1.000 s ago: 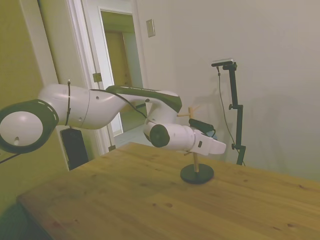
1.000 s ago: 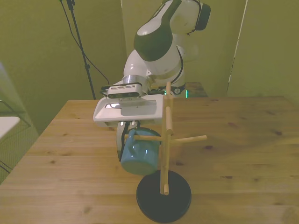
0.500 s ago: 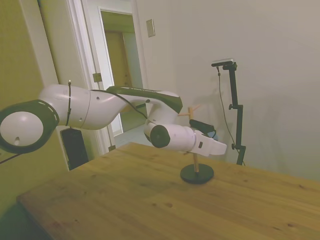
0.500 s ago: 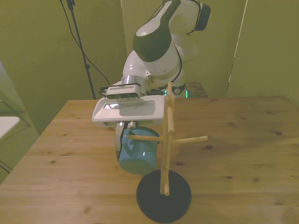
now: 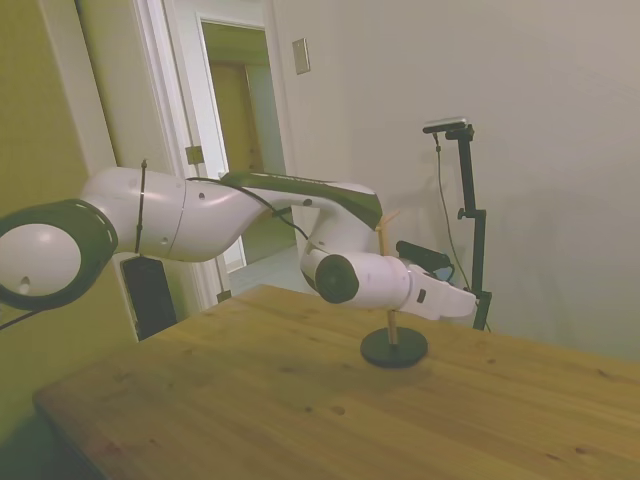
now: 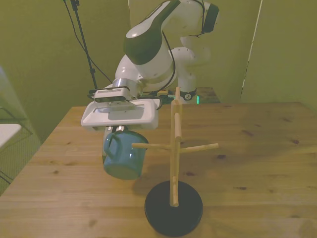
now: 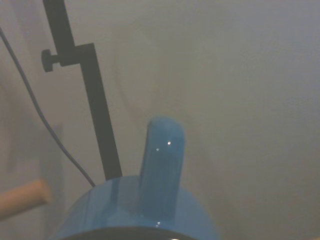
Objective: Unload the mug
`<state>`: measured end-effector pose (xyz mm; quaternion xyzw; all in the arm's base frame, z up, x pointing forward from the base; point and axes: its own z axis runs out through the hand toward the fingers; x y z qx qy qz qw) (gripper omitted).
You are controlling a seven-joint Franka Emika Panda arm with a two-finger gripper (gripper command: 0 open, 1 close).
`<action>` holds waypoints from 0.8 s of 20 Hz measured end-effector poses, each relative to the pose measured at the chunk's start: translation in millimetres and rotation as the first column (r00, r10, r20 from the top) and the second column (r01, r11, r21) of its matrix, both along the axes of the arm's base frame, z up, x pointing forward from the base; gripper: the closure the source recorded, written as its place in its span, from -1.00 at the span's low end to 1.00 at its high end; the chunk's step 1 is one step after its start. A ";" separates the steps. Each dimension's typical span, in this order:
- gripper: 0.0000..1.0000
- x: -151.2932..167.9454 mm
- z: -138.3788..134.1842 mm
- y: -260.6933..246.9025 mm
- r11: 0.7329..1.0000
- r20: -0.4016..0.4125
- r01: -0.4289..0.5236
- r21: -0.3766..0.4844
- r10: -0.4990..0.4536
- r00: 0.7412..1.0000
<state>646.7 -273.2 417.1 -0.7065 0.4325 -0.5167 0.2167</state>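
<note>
From the side, my arm stretches across the bench [image 5: 250, 400] toward the wooden peg stand [image 5: 393, 335]. My wrist housing hides the mug here, and I cannot make out my fingers at all.

From the front, the mug [image 6: 123, 154] hangs under my pincer [image 6: 120, 133], in the air above the bench, off to the front view's left of the peg stand [image 6: 174, 163]. The tip of the stand's left peg [image 6: 148, 146] sits just at the mug's side, and I cannot tell whether it touches or is a shade clear; the loop handle [image 6: 109, 147] faces away from it. I appear to be holding the mug from above by its rim, though the fingers themselves are partly hidden behind the mug.

At the wrist, the blue handle [image 7: 161, 170] fills the near view, glossy, with a peg end [image 7: 22, 196] blurred beside the mug's body.

I judge the mug light and stiff, but its enamel-like surface is smooth and could slip or chip on a knock. The rim wall is the sensible hold; the handle is too small.
</note>
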 end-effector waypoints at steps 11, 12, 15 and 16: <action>1.00 -100.0 -12.2 -30.6 0.999 -0.085 -0.046 -0.020 0.044 0.995; 1.00 -112.7 -12.6 -25.6 0.998 -0.090 -0.058 -0.025 0.056 0.994; 1.00 -149.4 -18.9 -4.6 0.994 -0.115 -0.099 -0.042 0.093 0.989; 1.00 -161.0 -21.6 2.6 0.993 -0.130 -0.105 -0.049 0.098 0.987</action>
